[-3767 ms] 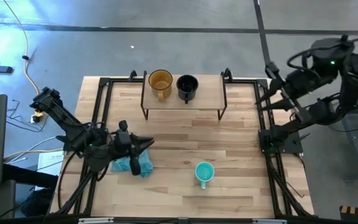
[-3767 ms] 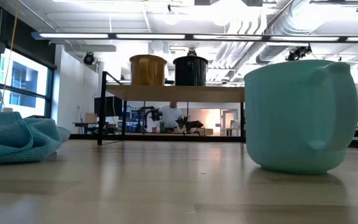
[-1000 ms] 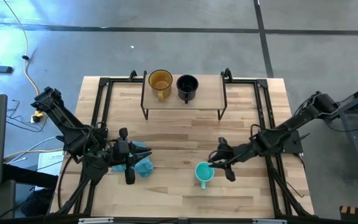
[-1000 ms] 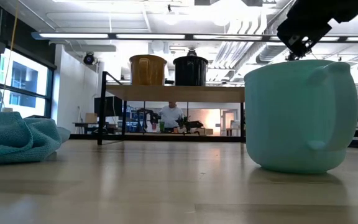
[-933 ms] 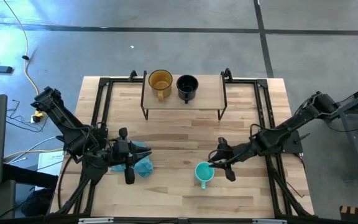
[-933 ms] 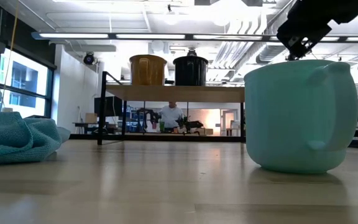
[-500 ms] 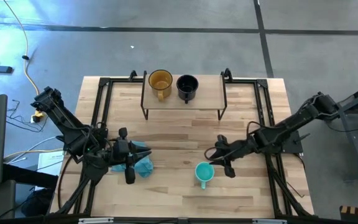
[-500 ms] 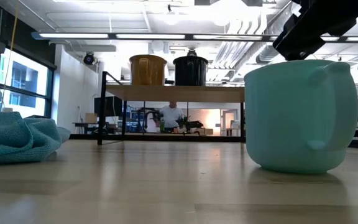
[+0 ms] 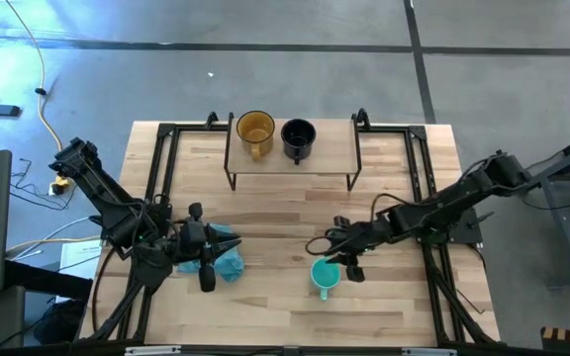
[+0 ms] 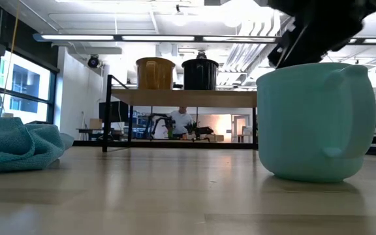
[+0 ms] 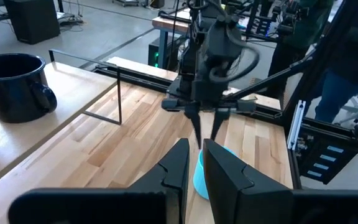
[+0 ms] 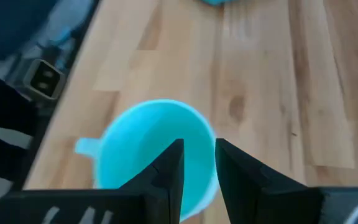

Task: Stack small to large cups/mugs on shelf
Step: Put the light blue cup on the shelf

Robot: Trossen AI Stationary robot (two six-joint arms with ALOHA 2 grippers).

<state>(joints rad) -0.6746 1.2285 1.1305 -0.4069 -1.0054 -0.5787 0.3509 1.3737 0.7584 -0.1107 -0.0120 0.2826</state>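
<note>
right pincer (image 9: 327, 253) (parted) over teal mug (image 9: 324, 275)

On the table (image 9: 295, 213) we find the shelf (image 9: 334, 148) at the far middle edge, with two mugs side by side on its left half and middle: the wider mug (image 9: 255, 131) to the left, the narrower mug (image 9: 298, 136) just beside it on the right. Near the front, right of centre, the smallest mug (image 9: 324, 276) stands alone on the table, with the right claw (image 9: 332, 253) directly above its rim. Well apart to the left lies a cloth (image 9: 222, 257), with the left claw (image 9: 206, 279) over it.
</note>
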